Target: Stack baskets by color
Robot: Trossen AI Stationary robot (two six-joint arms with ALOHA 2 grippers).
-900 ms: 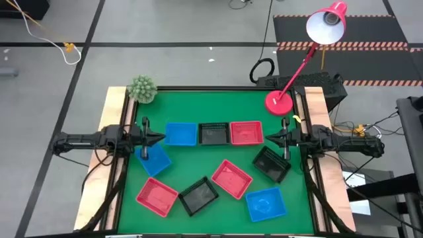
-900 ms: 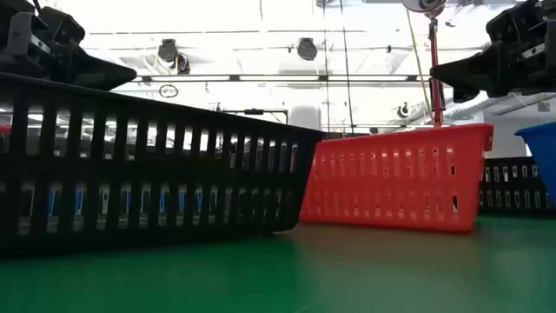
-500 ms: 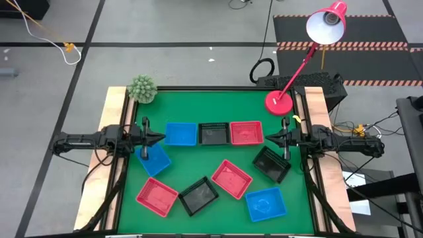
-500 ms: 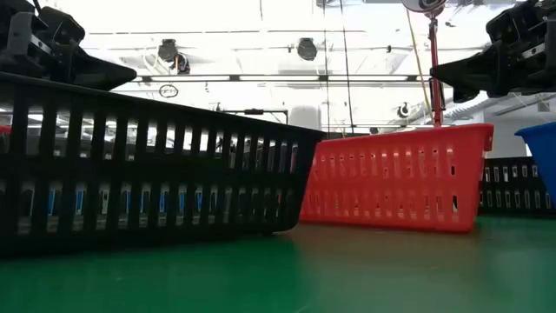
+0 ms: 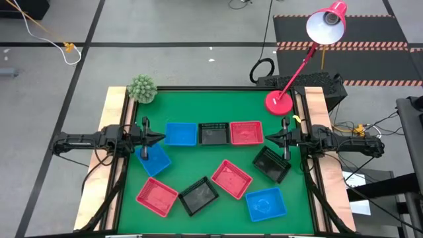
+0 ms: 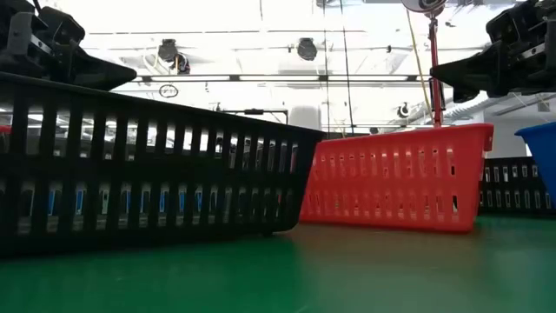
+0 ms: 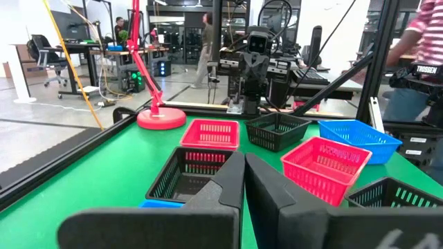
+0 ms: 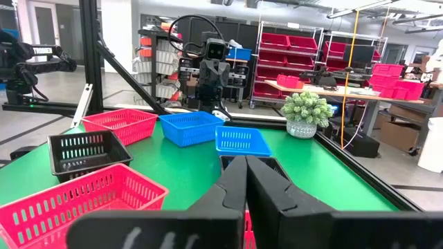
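Nothing had been stacked yet: all nine baskets lay singly on the green surface (image 5: 218,106). The left hand (image 5: 158,138) hovered at its own edge of the surface with its fingers pressed together and holding nothing; the right hand (image 5: 269,138) mirrored it at the opposite edge, likewise closed and empty.

Between the two hands ran a tidy row: a blue basket (image 5: 180,133) just in front of the left hand's tips, a black basket (image 5: 213,133) in the middle, and a red basket (image 5: 246,132) just in front of the right hand's tips. Their long sides ran along the line joining the two hands.

The loose ones lay toward the near edge, all turned at angles. A second blue basket (image 5: 154,158) sat just beside and below the left hand, its long axis skewed to the row, so the left arm was plainly the nearer for it and for the blue target. A second black basket (image 5: 271,164) lay just below the right hand, which was nearer to that one. Farther off were two red baskets (image 5: 156,196), (image 5: 231,178), a third black (image 5: 199,196) and a third blue (image 5: 266,203).

Compared with the earlier frames, nothing had shifted: both hands and every basket were in the same places.
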